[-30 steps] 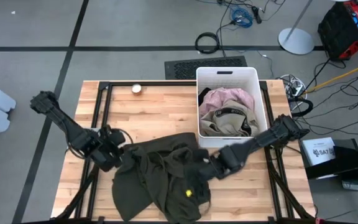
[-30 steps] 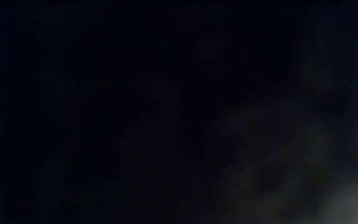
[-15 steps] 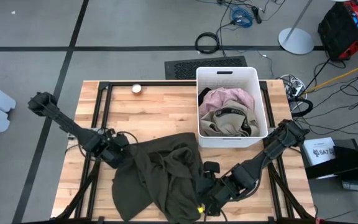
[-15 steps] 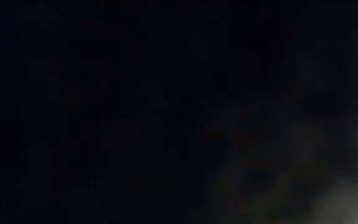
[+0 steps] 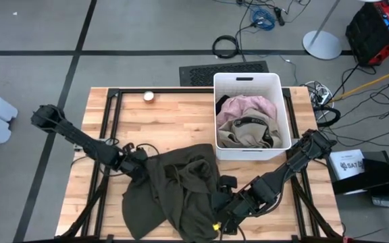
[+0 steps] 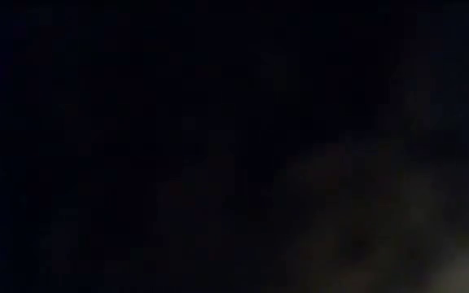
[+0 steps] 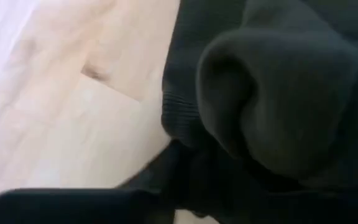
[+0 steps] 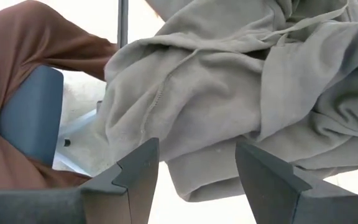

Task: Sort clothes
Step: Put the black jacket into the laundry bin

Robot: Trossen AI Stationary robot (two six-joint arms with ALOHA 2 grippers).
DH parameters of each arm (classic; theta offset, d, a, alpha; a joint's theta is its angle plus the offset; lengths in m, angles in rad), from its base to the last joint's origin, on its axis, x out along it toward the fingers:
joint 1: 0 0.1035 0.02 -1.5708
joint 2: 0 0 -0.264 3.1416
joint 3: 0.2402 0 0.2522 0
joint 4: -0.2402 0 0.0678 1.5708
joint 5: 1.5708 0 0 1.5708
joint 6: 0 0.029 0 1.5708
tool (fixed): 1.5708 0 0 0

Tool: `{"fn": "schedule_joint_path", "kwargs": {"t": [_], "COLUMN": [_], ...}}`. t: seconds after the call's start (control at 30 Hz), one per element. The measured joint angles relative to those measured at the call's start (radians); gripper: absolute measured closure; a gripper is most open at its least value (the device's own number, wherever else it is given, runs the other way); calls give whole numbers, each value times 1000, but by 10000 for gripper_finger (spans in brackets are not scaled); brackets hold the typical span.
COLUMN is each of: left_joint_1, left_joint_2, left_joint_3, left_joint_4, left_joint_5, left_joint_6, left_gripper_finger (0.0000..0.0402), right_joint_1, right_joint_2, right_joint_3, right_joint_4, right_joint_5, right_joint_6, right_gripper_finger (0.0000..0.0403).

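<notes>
While the large dark olive fabric garment [image 5: 177, 192] lies crumpled across the near middle of the pale wooden table [image 5: 174, 118], I have my left arm down at it and my right held well above it. The left gripper [image 5: 139, 167] sits at the garment's left edge, pushed into the cloth; in its wrist view a thick olive fold [image 7: 278, 93] fills most of the picture over bare tabletop, and I cannot tell whether its fingers are apart or pinched on fabric. The right gripper [image 8: 194, 180] is above the garment's near right corner, by the table's front edge, and its two dark fingers [image 8: 138, 171] stand apart with nothing between them. Just behind the garment stands the white rectangular plastic bin [image 5: 251, 81], holding a pale pink garment [image 5: 248, 106] toward the back, a beige one with a lettered waistband [image 5: 245, 129] in front of it, and a sliver of black cloth [image 5: 220, 106] at its left wall. A small round white object [image 5: 148, 96] rests near the table's far edge (I cannot make out what it is). The low view is almost wholly dark, something covering the lens, so it gives me nothing. In the right wrist view a brown sleeve [image 8: 23, 74] and a blue chair back [image 8: 30, 115] show beyond the cloth.
</notes>
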Motion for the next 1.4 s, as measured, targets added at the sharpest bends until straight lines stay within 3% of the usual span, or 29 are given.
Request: {"fn": "schedule_joint_path", "kwargs": {"t": [0.07,0.13,0.27,0.43,0.63,0.83,1.1,1.23,1.4], "left_joint_1": [1,2,1,0,1,9,83,122,136], "left_joint_2": [-6,-20,-36,-44,-46,-31,107,215,355], "left_joint_3": [15,36,142,357,610,737,749,825,937], "left_joint_4": [-37,-112,-351,-689,-883,-745,-167,-97,6], "left_joint_5": [13,34,40,-79,-171,-152,22,49,118], "left_joint_6": [14,12,22,40,73,132,452,578,698], "left_gripper_finger": [358,384,394,397,398,398,398,398,398], "right_joint_1": [2,7,8,8,9,18,34,45,76], "right_joint_2": [-3,-8,-26,-45,-68,-95,-125,-125,-123], "right_joint_3": [0,0,0,0,0,0,0,-7,-72], "right_joint_4": [1,3,1,1,1,0,-31,-125,-125], "right_joint_5": [-1,0,3,5,5,2,4,17,115], "right_joint_6": [0,3,4,4,3,21,26,69,36], "right_gripper_finger": [204,204,204,204,204,204,204,204,204]}}
